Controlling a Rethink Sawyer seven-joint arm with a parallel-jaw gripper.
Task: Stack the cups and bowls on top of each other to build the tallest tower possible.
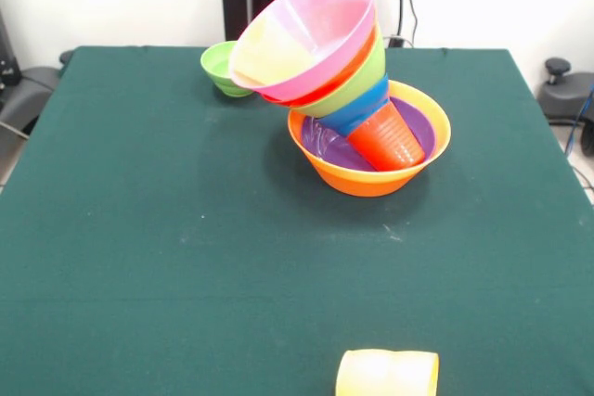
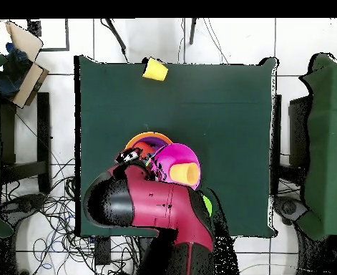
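Tower (image 1: 357, 90) leaned badly mid-build, tool state not discernible under the arm (image 2: 153, 204); next needed yellow cup (image 1: 387, 374) not yet fetched.

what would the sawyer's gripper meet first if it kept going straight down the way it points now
Probably the leaning stack of cups in the large orange plastic bowl: from overhead the gripper sits over that bowl's middle, beside the tilted large pink plastic bowl. Its height is unclear.
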